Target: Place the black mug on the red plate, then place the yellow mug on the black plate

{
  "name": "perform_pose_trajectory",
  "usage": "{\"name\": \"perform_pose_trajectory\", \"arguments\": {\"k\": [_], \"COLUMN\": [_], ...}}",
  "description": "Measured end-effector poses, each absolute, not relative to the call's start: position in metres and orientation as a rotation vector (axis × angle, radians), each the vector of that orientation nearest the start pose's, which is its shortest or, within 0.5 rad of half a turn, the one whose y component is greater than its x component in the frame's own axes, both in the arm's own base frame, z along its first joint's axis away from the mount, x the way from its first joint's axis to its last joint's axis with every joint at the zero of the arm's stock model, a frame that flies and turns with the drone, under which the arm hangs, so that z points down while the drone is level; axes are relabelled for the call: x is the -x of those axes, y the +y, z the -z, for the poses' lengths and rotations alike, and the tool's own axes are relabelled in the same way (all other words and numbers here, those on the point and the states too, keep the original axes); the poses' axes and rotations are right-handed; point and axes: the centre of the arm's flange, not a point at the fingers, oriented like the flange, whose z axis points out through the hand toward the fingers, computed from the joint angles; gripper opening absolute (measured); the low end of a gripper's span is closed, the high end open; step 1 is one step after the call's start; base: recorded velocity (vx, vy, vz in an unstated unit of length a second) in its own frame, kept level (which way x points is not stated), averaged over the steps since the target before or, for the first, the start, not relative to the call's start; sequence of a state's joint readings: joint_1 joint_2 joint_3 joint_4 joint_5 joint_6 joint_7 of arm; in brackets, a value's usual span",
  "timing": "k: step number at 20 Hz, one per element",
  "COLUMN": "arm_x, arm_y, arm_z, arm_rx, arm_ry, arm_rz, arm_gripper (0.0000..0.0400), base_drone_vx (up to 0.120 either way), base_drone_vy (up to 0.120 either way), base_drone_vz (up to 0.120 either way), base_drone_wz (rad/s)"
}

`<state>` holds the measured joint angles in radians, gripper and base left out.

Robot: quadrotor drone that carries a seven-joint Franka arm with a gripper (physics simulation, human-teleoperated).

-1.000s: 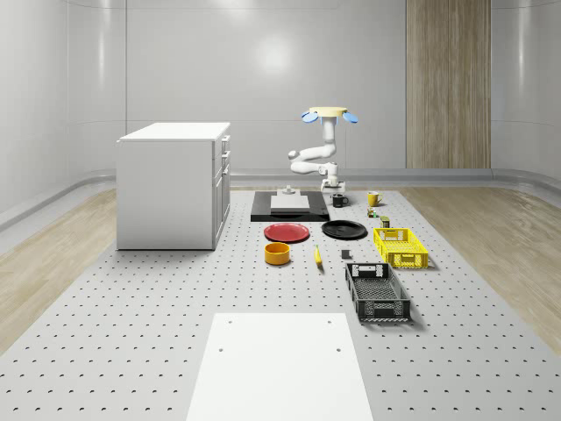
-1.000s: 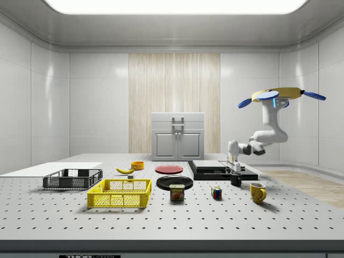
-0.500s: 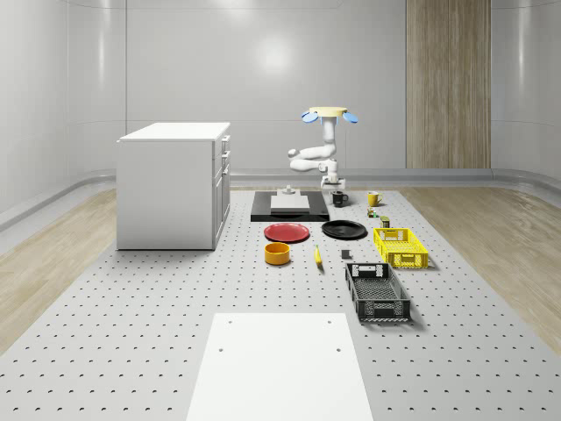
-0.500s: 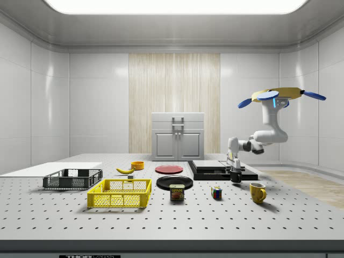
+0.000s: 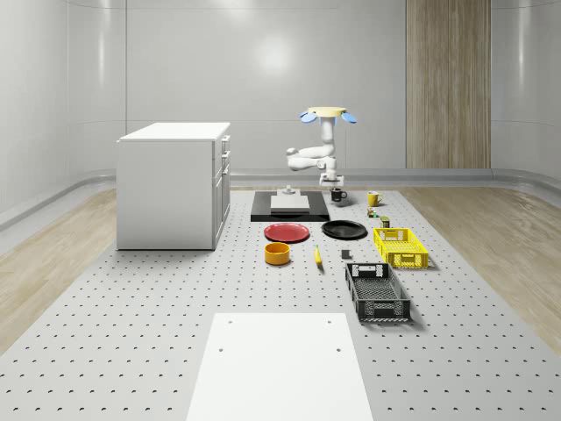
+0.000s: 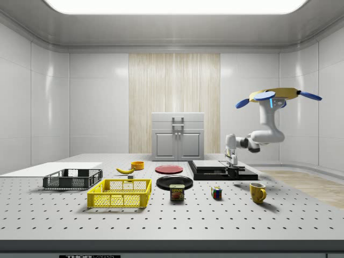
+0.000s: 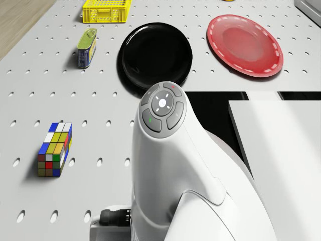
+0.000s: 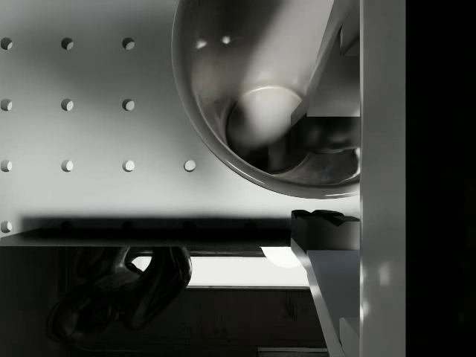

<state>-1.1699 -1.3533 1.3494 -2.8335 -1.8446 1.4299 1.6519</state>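
End effector (image 6: 233,167) clenched on the black mug (image 5: 337,196), raised clear of the surface (image 5: 175,333). Red plate (image 5: 287,232) lies toward the cabinet (image 5: 173,184), beyond the black plate (image 5: 344,230).

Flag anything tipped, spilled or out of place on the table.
Nothing stands out. The black mug hangs upright in the claw above the table, under the hovering drone. The yellow mug stands upright, and the red plate and black plate lie flat and bare.
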Motion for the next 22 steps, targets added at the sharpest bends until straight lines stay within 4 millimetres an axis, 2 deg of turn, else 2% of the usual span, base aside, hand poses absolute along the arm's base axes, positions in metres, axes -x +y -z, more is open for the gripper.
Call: {"name": "perform_pose_trajectory", "arguments": {"k": [2,8,13,15,22], "arm_x": [-0.3207,-0.3208,-0.3208,-0.3208,-0.3208], "arm_y": [0.0039,0.0039,0.0039,0.0039,0.0039], "arm_z": [-0.4929,-0.4912,-0.4909,-0.4908,-0.4907], "arm_rx": [-0.001,-0.001,-0.001,-0.001,-0.001], "arm_ry": [-0.002,-0.002,-0.002,-0.002,-0.002], "arm_rz": [-0.785,-0.785,-0.785,-0.785,-0.785], "arm_gripper": [0.0110,0.0110,0.0110,0.0110,0.0110], "base_drone_vx": [0.080,0.000,0.000,0.120,0.120], "base_drone_vy": [-0.060,0.000,0.000,-0.120,-0.120], "base_drone_vz": [0.000,0.000,0.120,0.080,0.000], "base_drone_wz": [0.000,0.000,0.000,0.000,0.000]}}
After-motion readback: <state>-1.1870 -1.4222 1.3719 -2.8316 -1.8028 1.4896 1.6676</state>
